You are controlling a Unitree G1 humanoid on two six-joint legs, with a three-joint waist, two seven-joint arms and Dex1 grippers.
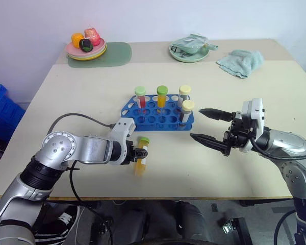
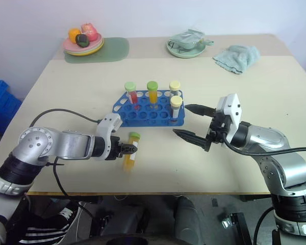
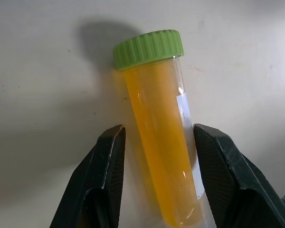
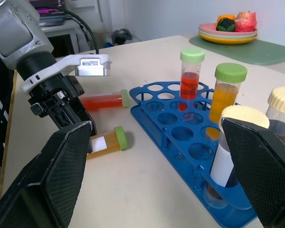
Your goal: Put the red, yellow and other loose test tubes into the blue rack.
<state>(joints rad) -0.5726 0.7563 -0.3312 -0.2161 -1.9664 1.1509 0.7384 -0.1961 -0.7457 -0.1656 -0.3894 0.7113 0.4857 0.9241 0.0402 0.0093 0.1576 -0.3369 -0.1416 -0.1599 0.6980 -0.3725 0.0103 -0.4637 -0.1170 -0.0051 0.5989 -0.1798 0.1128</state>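
Nearest in the left eye view: left gripper (image 1: 141, 153) straddling a loose yellow tube (image 1: 141, 155) lying on the table (image 1: 81, 97) just before the blue rack (image 1: 158, 113); four tubes already stand racked. Left wrist view: fingers (image 3: 104, 180) narrowed around it, small gap one side. Pickup step; next calls for clamping, lifting, uprighting. Right wrist view: right gripper (image 4: 156, 166) wide, empty; another red tube (image 4: 104, 100) lies beside the rack.

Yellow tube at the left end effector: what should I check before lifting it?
1. Yellow tube lies between the left end effector fingers: ok.
2. Both fingers touching it: not ok, there is a gap on one side.
3. Free holes in the blue rack: ok.
4. Right end effector open and apart from the rack: ok.
5. Reddish loose tube by the rack clear of the lift path: cannot tell.
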